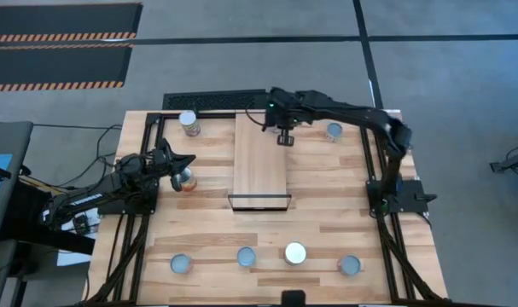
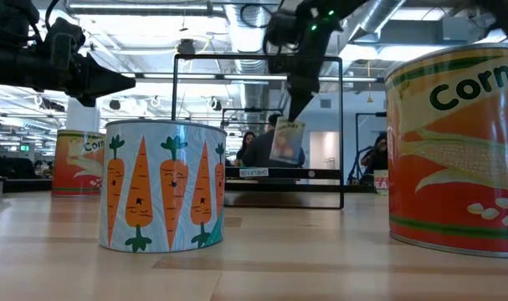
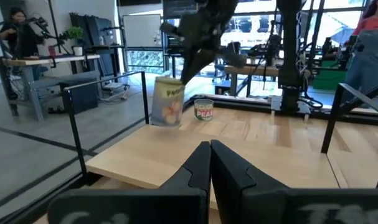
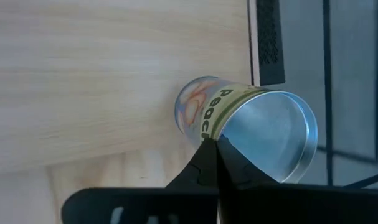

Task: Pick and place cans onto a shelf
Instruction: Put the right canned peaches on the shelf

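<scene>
- Right claw [image 1: 285,136] is out over the far right edge of the shelf [image 1: 260,162], pinching a peaches can [image 4: 238,124].
- Right wrist view: the fingers grip that can by its rim, with its silver end facing the camera and the light wood below it.
- Low view: peaches can [image 2: 287,140] hangs tilted and clear above the shelf board [image 2: 283,173], under the right arm.
- Left wrist view shows the same: the can [image 3: 167,101] is tilted and off the wood, with a peas can [image 3: 203,110] standing on the surface beyond it.
- Left claw [image 1: 189,160] sits at the left side of the surface, fingers pressed together and holding nothing; it is right next to a can [image 1: 185,180], contact unclear.
- Left wrist view: left fingers [image 3: 195,171] meet at the tips and point toward the shelf.
- Shelf lies lengthwise mid-surface on a black frame, and its top carries no cans.
- Other cans on the surface [image 1: 327,222]: one at the far left [image 1: 189,123] and one at the far right [image 1: 334,131].
- Near row has four, well apart: grey top [image 1: 181,263], grey top [image 1: 246,256], white top [image 1: 295,252], grey top [image 1: 350,265].
- Low view up close: carrot can [image 2: 162,186] and corn can [image 2: 459,146], both upright.
</scene>
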### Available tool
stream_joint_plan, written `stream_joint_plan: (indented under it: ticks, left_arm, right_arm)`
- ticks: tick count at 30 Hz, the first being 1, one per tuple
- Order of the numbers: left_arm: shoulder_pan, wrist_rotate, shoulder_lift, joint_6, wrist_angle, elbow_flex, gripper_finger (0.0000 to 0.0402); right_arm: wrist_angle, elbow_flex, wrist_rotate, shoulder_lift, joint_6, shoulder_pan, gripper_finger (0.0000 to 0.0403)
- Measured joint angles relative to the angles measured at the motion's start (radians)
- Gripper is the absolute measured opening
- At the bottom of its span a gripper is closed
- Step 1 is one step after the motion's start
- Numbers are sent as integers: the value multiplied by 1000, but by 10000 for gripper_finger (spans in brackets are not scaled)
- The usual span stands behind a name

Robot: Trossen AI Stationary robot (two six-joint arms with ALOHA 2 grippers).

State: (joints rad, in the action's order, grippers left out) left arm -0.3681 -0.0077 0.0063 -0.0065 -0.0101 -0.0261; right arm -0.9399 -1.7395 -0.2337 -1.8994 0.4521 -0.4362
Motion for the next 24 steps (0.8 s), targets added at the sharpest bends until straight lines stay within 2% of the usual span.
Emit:
stream_joint_plan:
  ticks: [6,24]
  left_arm:
    - [0,0,0,-2,0,0,0]
    - [0,1,0,-15,-2,-1,0]
  right_arm:
    - [-28,-80,-3,-86,79,-11,3]
    - [-9,-86,2,-87,124,-22,12]
